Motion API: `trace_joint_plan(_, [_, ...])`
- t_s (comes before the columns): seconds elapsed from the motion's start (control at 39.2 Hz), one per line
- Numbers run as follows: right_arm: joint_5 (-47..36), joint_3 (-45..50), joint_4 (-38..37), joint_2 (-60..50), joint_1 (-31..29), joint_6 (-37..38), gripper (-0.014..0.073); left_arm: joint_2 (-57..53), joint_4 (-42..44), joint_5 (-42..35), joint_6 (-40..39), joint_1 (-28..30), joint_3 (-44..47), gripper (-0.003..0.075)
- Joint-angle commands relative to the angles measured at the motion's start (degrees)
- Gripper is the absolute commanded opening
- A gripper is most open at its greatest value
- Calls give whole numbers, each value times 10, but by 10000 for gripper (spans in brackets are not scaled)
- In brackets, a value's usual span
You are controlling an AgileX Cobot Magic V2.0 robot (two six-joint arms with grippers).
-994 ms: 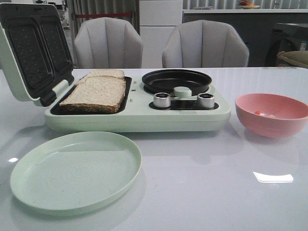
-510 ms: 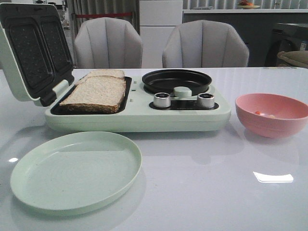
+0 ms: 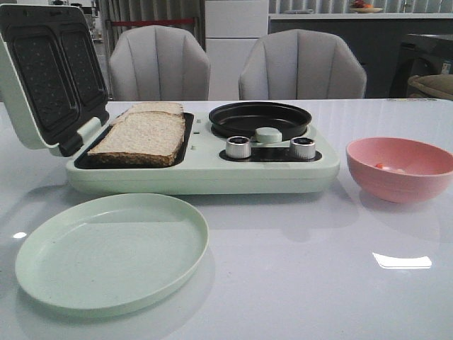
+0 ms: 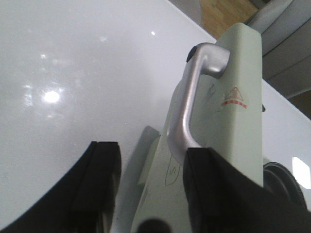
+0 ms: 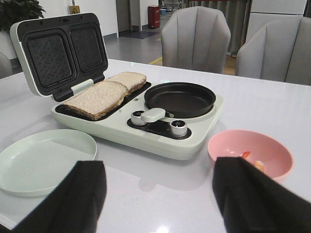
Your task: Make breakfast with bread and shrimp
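Tan bread [image 3: 141,134] lies on the open press for toasting; both grippers [image 4: 146,194] [image 5: 160,204] gape, holding nothing.

Taking the breakfast maker [image 3: 205,170] as the clock's centre in the front view, the plate [image 3: 106,255] lies on the table [image 3: 304,269] at seven o'clock and the bowl [image 3: 400,168] at three o'clock. The shrimp [image 3: 382,166] sit in the bowl. On the maker, the bread [image 3: 141,134] lies at nine o'clock, one slice behind the other, with the raised lid [image 3: 46,71] at ten o'clock. The round pan [image 3: 260,117] sits at one o'clock, two knobs [image 3: 238,147] just before it.
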Motion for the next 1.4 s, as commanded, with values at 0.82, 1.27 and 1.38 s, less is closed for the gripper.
trace_joint_plan(0.82, [-51, -15, 2, 7, -2, -1, 561, 152, -522, 222, 371, 42, -28, 258])
trace_joint_plan(1.27, [-51, -15, 2, 7, -2, -1, 561, 169, -556, 148, 498, -113, -35, 115])
trace_joint_plan(1.38, [-51, -15, 2, 7, -2, -1, 561, 169, -545, 96, 538, -166, -35, 113])
